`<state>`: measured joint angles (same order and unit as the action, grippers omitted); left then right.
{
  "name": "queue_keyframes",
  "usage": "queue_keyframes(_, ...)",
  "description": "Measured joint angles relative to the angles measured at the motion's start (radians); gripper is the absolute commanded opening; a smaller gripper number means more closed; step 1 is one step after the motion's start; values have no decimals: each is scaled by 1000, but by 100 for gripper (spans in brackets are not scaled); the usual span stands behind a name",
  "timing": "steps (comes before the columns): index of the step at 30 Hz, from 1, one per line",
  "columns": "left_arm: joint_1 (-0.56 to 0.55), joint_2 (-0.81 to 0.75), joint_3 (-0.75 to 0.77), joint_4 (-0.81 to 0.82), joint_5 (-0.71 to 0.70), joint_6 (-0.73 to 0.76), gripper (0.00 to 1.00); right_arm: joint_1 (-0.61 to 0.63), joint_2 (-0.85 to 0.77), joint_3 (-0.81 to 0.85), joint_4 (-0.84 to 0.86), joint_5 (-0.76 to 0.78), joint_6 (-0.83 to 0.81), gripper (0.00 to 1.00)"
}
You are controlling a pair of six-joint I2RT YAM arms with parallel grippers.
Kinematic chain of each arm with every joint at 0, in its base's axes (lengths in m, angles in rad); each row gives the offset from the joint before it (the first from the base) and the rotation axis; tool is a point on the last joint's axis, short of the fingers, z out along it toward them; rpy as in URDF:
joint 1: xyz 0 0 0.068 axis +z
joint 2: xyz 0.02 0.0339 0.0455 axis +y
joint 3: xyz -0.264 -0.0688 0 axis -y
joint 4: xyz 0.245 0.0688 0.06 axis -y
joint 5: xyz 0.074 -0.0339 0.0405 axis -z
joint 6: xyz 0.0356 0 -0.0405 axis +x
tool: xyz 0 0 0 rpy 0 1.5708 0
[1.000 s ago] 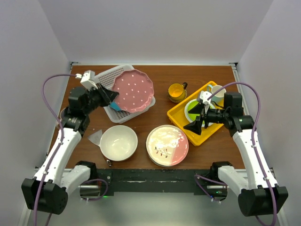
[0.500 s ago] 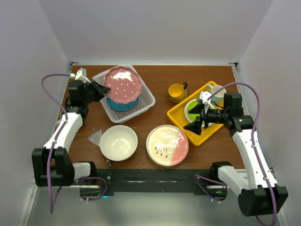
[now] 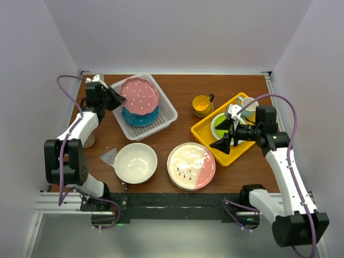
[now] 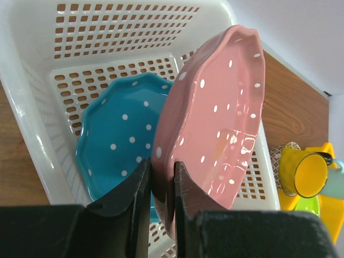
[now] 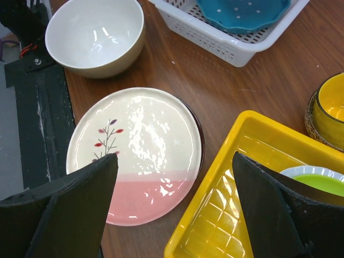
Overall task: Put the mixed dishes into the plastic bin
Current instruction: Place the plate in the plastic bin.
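My left gripper (image 4: 161, 183) is shut on the rim of the pink dotted plate (image 4: 215, 118), which hangs tilted over the blue dotted plate (image 4: 118, 140) lying in the white plastic bin (image 4: 107, 32). From above, the pink plate (image 3: 140, 92) covers most of the blue plate (image 3: 141, 115) in the bin (image 3: 169, 110). The large cream bowl (image 3: 135, 163), the cream-pink plate (image 3: 191, 165) and the yellow mug (image 3: 202, 105) stand on the table. Over the yellow tray (image 5: 258, 204), my right gripper (image 5: 172, 209) hovers open and holds nothing.
The yellow tray (image 3: 201, 134) at the right holds a lime-green plate (image 3: 219, 124) and a teal cup with white inside (image 3: 248, 107). A small clear scrap (image 3: 110, 157) lies left of the cream bowl. White walls close the table on three sides.
My left arm has come down, bringing the pink plate lower over the blue plate in the bin. The right arm has not moved.
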<state>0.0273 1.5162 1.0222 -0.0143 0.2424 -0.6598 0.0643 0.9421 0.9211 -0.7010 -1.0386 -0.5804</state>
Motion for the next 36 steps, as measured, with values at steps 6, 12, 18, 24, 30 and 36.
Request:
queue_keyframes(6, 0, 85, 39, -26, 1, 27, 0, 0, 0, -7, 7, 1, 0, 92)
queue_keyframes(12, 0, 124, 41, -37, 0, 47, 0, 0, 0, -8, 10, 4, 0, 92)
queue_keyframes(18, 0, 165, 48, -39, 2, 60, 0, 0, 0, -8, 13, 5, 0, 92)
queue_keyframes(24, 1, 193, 61, -42, 10, 76, 17, 0, 0, -8, 14, 8, 0, 92)
queue_keyframes(30, 3, 221, 102, -58, 16, 82, 33, 0, 0, -8, 14, 8, 0, 92)
queue_keyframes(36, 4, 266, 170, -79, -4, 106, 43, 0, -1, -8, 14, 8, 0, 92)
